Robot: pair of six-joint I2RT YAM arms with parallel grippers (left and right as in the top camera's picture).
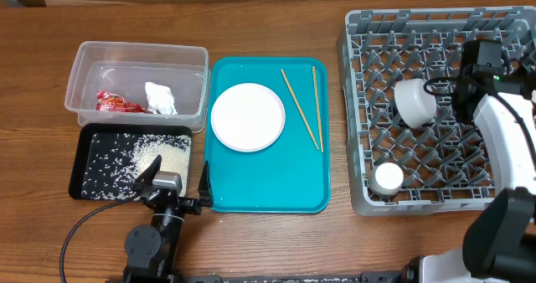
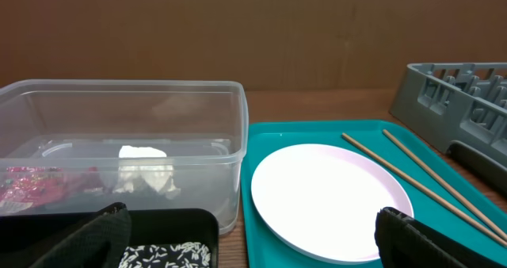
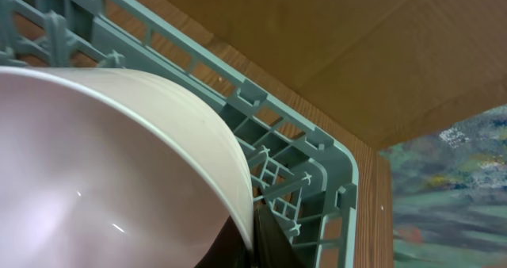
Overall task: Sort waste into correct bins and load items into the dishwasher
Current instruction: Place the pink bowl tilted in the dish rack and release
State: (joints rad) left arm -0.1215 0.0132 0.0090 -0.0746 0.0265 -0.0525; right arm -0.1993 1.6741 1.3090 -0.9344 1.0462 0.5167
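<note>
**Right pincer** (image 3: pixel 252 244): over the right half of the grey dish rack (image 1: pixel 402 19). The wrist view shows the bowl's rim running down between my two fingers at the bottom of the frame. I judge them closed narrow on that rim, though the tips are cropped.

**Bowl** (image 1: pixel 414 101): white, held in my right pincer over the right edge of the rack. Hard and smooth. Held by one point on the rim it is likely to pivot, so it wants a peg's support before release.

**Small cup** (image 1: pixel 388 177): white, in the rack's lower left corner.

**Left pincer** (image 1: pixel 176 181): spread wide and holding nothing. It sits at the lower edge of the frame, between the black tray (image 1: pixel 75 162) and the teal tray (image 1: pixel 268 187).

**Plate** (image 1: pixel 248 116): white, flat on the teal tray, upper left part. Stiff, slick, probably breakable. Take it by the rim, one finger under the lip.

**Chopsticks** (image 1: pixel 300 107): two, just right of the plate. Light, thin, prone to rolling. Pinch across mid-length.

**Waste**: the red wrapper (image 1: pixel 115 104) and tissue (image 1: pixel 160 98) lie in the clear tub (image 1: pixel 142 48). The rice (image 1: pixel 163 156) is scattered in the black tray.

**Table** (image 1: pixel 276 241): wood, bearing all of the above.
</note>
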